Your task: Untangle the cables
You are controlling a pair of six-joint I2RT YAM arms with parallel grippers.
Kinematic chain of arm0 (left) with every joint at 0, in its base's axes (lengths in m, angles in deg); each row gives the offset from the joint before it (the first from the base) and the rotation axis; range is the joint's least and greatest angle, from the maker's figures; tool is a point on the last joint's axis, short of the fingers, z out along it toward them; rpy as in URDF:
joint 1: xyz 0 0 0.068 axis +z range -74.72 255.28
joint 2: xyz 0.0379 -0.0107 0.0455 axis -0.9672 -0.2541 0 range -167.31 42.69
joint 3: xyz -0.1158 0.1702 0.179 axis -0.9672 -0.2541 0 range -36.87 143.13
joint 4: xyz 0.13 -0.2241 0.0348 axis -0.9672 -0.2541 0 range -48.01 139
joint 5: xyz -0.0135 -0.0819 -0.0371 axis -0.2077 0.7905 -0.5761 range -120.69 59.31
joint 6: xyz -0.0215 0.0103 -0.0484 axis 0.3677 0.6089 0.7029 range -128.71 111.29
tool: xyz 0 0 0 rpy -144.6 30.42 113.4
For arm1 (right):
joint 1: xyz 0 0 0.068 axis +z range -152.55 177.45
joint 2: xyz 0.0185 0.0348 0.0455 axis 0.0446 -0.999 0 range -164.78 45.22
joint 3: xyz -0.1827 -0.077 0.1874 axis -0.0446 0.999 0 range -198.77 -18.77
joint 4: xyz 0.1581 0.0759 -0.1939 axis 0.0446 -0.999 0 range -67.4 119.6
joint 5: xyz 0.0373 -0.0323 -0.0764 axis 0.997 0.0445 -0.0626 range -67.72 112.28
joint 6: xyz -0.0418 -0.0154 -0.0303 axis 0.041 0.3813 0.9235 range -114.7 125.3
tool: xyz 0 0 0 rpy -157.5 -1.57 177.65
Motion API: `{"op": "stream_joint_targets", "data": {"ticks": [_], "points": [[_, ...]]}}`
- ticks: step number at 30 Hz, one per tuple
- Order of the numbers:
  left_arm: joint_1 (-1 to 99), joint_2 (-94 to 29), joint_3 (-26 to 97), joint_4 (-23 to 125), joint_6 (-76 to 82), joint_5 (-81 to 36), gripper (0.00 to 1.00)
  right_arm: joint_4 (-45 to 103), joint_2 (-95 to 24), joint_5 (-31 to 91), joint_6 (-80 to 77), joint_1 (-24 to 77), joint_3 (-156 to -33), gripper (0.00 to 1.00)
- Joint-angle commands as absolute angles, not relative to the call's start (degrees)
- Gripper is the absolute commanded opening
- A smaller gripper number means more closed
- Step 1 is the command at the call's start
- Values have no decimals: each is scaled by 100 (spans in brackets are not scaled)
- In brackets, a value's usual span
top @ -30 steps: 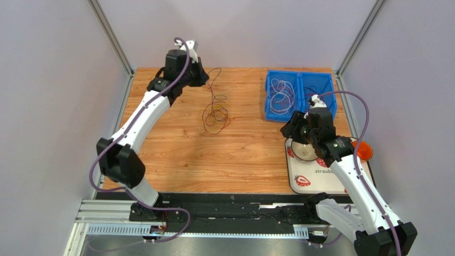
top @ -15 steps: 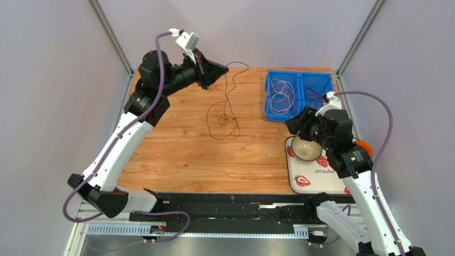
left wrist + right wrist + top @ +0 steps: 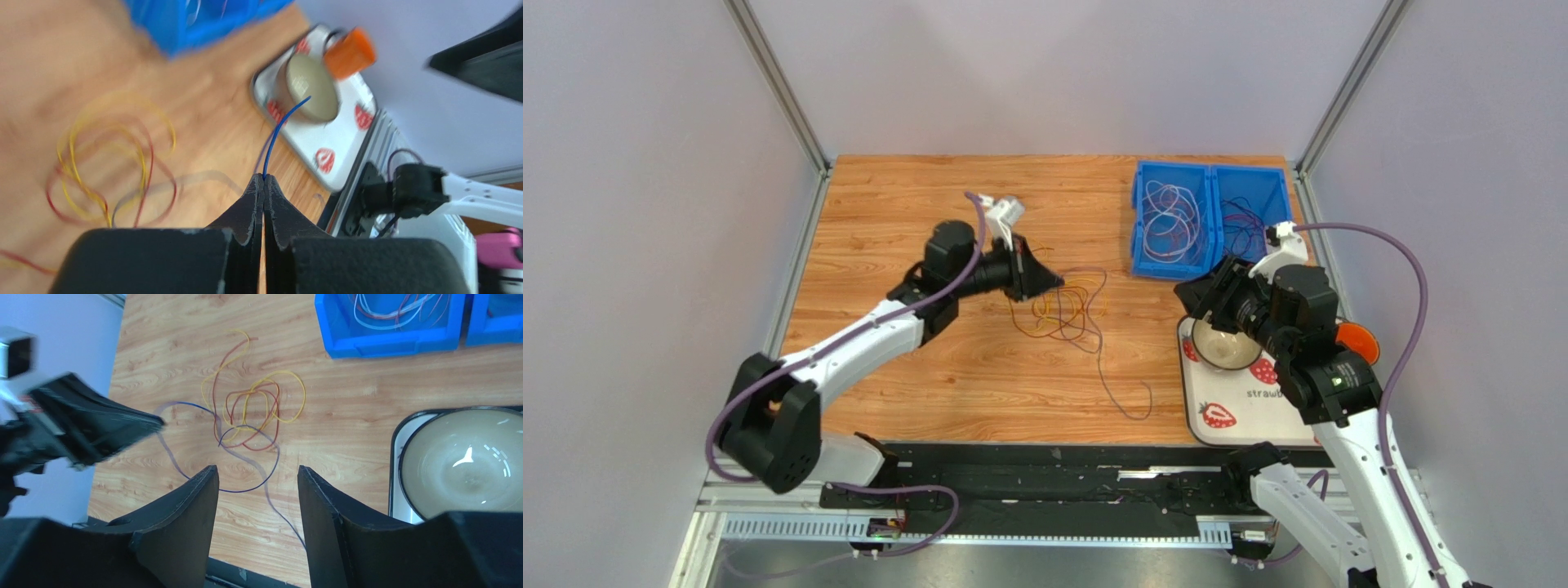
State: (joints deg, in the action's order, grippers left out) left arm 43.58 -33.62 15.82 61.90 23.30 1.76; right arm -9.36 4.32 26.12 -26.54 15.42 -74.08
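Left arm's swung down from the far-left corner to mid-bench since the earlier frames, dragging one purple cable (image 3: pixel 277 133) out of the bunch. Right arm's barely shifted.

Bench (image 3: pixel 891 208) is pale wood planks, boxed in by plain lilac-grey walls (image 3: pixel 646 245) w/ metal posts (image 3: pixel 775 80) at the far corners. Black rail (image 3: pixel 1051 472) runs along the near edge. Far right: blue bin (image 3: pixel 1214 202), two compartments, pale cables (image 3: pixel 1167 214) coiled in its left one. Near right: white tray (image 3: pixel 1259 423) w/ strawberry print, carrying a beige bowl (image 3: pixel 1225 347) and an orange cup (image 3: pixel 1360 346).

My left fingers (image 3: pixel 264 184) are pressed together, clamped on the purple cable near its end; a short bit pokes out past the tips in the left wrist view. From the tips it loops right, then trails slack across the wood towards the near edge.

Rest of the cables (image 3: pixel 1060 312), red, yellow and orange loops, sit in a loose bunch mid-bench. In the top view that's just right of my left fingertips and a bit nearer, not touching them. The purple strand crosses thru the bunch.

My right fingers (image 3: pixel 1193 297) stand apart w/ nothing between them, up over the tray's far-left corner by the bowl, well apart from the bunch. Thru the right wrist cam the bunch shows beyond the gap.
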Motion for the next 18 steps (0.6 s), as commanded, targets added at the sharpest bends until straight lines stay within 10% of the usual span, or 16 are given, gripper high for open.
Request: {"op": "stream_joint_targets", "data": {"ticks": [1, 18], "points": [[3987, -3781, 1042, 7202, 2760, 245, 0, -565, 339, 3105, -2827, 1581, -7081, 54], [2808, -5047, 1006, 7422, 2522, -388, 0, 376, -777, 3038, -4348, 2407, -6131, 54]]}}
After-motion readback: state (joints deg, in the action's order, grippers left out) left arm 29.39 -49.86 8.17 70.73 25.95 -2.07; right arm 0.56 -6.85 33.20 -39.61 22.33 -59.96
